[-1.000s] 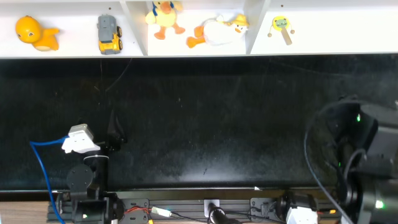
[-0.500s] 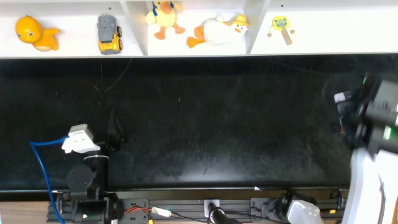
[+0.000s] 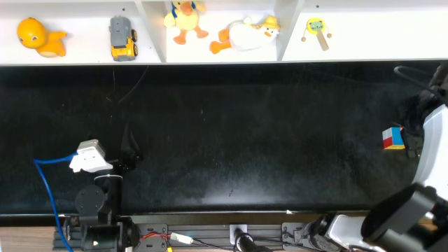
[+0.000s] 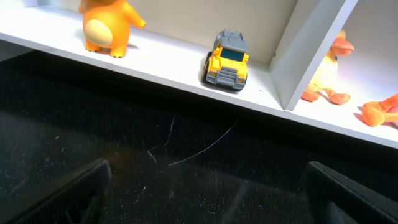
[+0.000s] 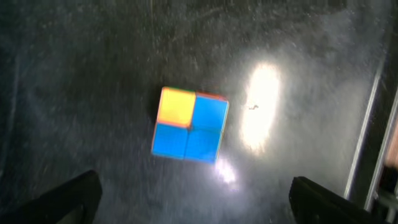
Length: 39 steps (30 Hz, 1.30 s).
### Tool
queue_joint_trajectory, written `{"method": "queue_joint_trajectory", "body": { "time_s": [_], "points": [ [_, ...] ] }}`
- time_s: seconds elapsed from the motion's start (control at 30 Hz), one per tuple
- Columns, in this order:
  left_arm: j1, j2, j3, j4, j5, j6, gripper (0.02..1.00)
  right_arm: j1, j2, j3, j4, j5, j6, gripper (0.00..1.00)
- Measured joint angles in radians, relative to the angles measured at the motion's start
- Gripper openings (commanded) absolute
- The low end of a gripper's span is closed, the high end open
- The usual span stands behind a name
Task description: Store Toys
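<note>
- Left gripper rests near left, fingers released, empty.
- Small blue, yellow and red plastic puzzle cube lies on the black table, at its right edge.
- Right gripper hovers above the cube, fingers spread wide; I would centre it and square the fingers to the cube's flat sides before closing.

Cube on table, far right

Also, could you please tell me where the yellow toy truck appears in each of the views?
Top view: the yellow toy truck stands near the top left, in the shelf compartment with the orange duck.
Left wrist view: the truck is upper middle, on the shelf.
Right wrist view: it faces the black tabletop and a coloured cube, away from the shelf.
Shared landmark: the white divider beside the truck.
</note>
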Motion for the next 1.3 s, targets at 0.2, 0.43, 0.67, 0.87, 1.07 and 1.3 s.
{"method": "queue_joint_trajectory", "body": {
  "time_s": [0.2,0.43,0.67,0.87,1.07,1.3],
  "points": [
    [0.0,0.0,0.0,0.0,0.0,0.0,0.998,-0.015,0.069,0.002,0.053,0.001,-0.021,0.996],
    [0.0,0.0,0.0,0.0,0.0,0.0,0.998,-0.016,0.151,0.002,0.06,0.003,-0.022,0.996],
    [0.0,0.0,0.0,0.0,0.0,0.0,0.998,-0.017,0.24,0.002,0.081,0.018,-0.02,0.996],
    [0.0,0.0,0.0,0.0,0.0,0.0,0.998,-0.018,0.289,0.002,0.113,0.031,-0.02,0.991],
    [0.0,0.0,0.0,0.0,0.0,0.0,0.998,-0.017,0.311,0.003,0.14,0.034,-0.018,0.886],
    [0.0,0.0,0.0,0.0,0.0,0.0,0.998,-0.018,0.318,0.003,0.169,0.039,-0.019,0.698]
  ]
}}
